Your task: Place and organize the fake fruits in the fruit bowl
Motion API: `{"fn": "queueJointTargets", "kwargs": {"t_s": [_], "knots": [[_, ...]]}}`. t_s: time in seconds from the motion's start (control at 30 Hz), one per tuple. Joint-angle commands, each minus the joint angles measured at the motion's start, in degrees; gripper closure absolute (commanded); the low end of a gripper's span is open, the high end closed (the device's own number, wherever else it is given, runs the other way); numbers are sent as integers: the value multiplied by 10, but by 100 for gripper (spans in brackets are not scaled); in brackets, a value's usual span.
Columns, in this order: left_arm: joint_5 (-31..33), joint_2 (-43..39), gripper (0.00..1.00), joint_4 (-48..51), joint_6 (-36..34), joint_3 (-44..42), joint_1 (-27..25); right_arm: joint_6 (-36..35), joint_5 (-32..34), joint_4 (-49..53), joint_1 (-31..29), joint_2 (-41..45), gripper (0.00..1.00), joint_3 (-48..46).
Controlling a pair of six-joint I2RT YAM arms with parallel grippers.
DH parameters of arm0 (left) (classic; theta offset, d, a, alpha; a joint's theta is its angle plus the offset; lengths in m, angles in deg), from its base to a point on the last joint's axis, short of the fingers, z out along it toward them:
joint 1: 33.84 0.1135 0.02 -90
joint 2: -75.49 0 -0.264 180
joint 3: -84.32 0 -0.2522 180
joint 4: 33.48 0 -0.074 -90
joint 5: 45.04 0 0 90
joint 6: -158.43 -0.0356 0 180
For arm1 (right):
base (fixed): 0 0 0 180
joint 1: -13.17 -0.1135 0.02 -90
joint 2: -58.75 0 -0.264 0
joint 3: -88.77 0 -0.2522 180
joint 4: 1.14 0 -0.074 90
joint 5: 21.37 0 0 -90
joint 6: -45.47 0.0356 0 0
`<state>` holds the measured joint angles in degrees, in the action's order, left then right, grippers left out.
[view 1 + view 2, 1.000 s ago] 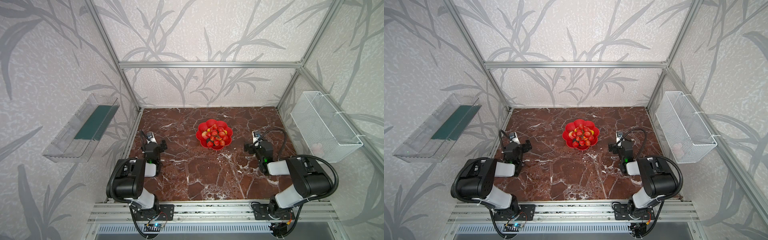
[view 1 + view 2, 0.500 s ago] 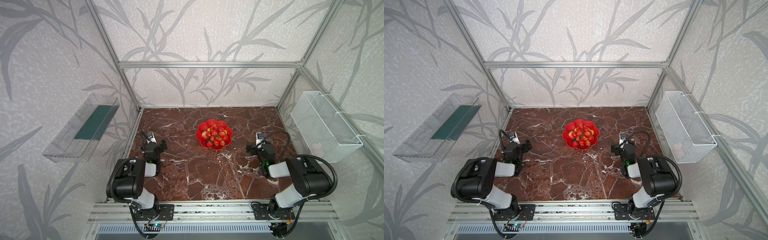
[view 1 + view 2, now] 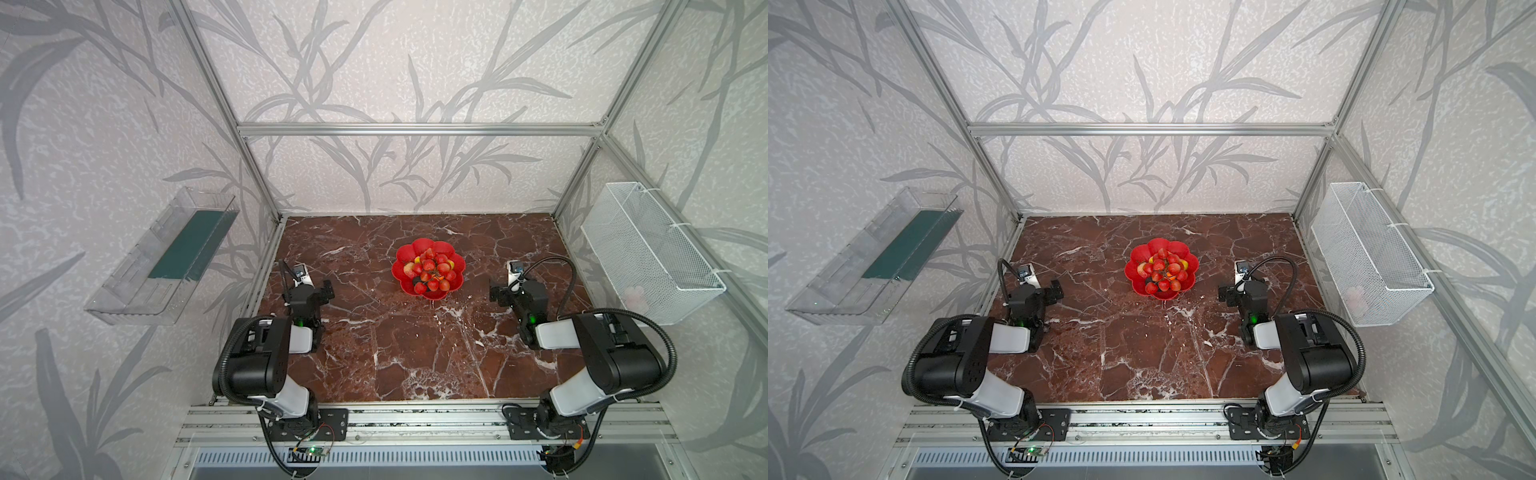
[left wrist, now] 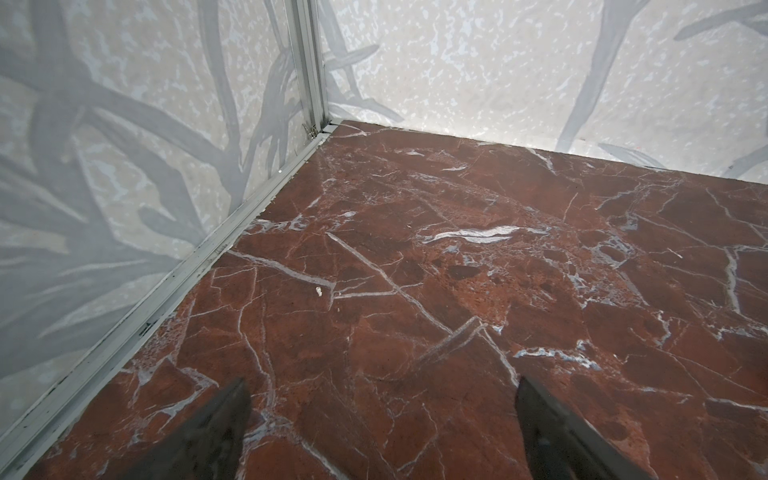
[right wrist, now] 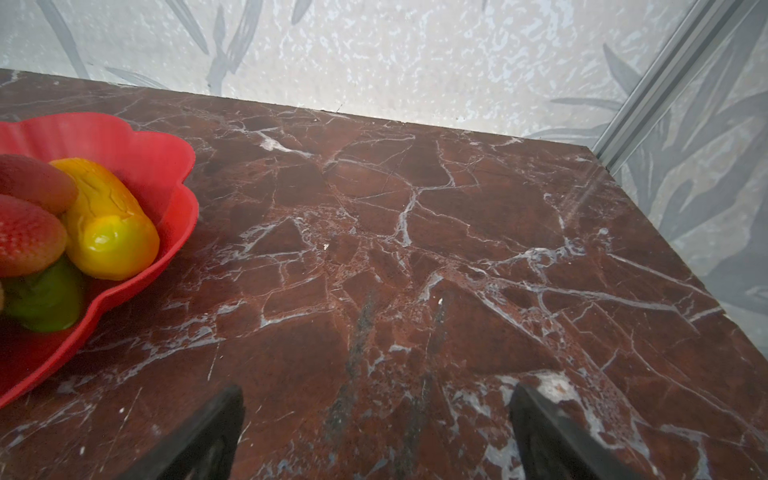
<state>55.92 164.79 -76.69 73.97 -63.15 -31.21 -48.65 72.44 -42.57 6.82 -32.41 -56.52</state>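
Note:
The red scalloped fruit bowl [image 3: 415,246] [image 3: 1144,251] stands mid-table in both top views, piled with fake fruits [image 3: 432,268] [image 3: 1165,270]. The right wrist view shows its rim [image 5: 178,166] holding an orange-yellow oblong fruit [image 5: 108,216], a green fruit [image 5: 45,299] and red-pink balls [image 5: 25,241]. My left gripper [image 3: 318,287] [image 3: 1047,291] [image 4: 380,399] is open over bare marble, left of the bowl. My right gripper [image 3: 503,291] [image 3: 1234,291] [image 5: 376,403] is open and empty, low over the table to the right of the bowl.
A white wire basket [image 3: 648,253] hangs on the right wall with a pale pink thing [image 3: 633,296] inside. A clear tray [image 3: 166,253] is fixed to the left wall. Aluminium frame posts [image 4: 309,66] mark the back corners.
The right gripper has wobbled slightly, a touch rightward and back, staying beside the bowl. The left arm and the bowl have not moved. Both grippers stay open.

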Motion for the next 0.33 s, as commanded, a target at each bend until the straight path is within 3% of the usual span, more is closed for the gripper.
{"fn": "queueJointTargets", "kwargs": {"t_s": [0.0,0.07,0.13,0.23,0.3], "knots": [[0,3,1,-3,-11,9,-2,10,31,-20,1,3,1,-2],[1,3,1,-4,-11,9,-2,18,71,-46,-2,-1,1,-12],[-32,3,1,-10,-21,8,-1,0,28,-21,-5,1,1,1],[-25,0,1,26,-21,22,-2,-2,15,-18,-4,1,1,1],[-23,3,1,13,-24,19,-3,12,69,-32,-7,1,1,-6]]}}
